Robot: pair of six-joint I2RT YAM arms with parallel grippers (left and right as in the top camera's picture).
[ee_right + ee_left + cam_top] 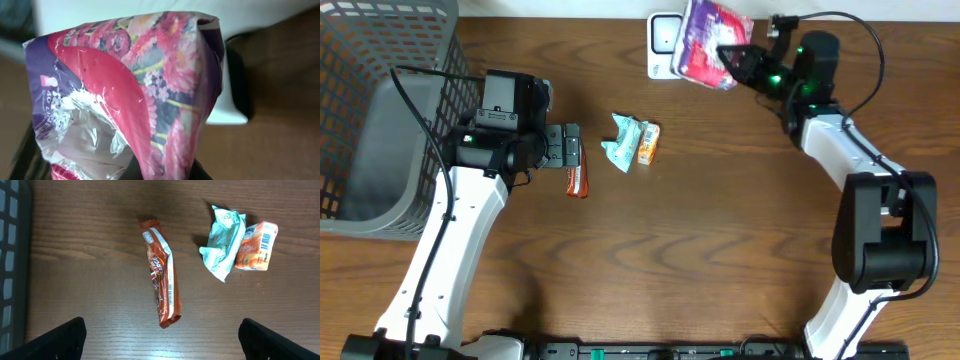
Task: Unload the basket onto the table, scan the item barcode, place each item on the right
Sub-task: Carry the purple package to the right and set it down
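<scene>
Right gripper (732, 57) pinched shut on floral packet (705, 35), packet's long axis roughly front-to-back over white scanner (661, 38), left gripper (568, 150) wide open, empty

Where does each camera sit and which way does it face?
Overhead: above, looking straight down on the brown wooden table; white left arm and right arm show.
Left wrist: looks down at the reddish snack bar wrapper, crumpled teal packet, orange carton; open left end effector at bottom.
Right wrist: faces the pink floral plastic packet in the shut right end effector.
Shared: overhead and left wrist both show the wrapper.
</scene>
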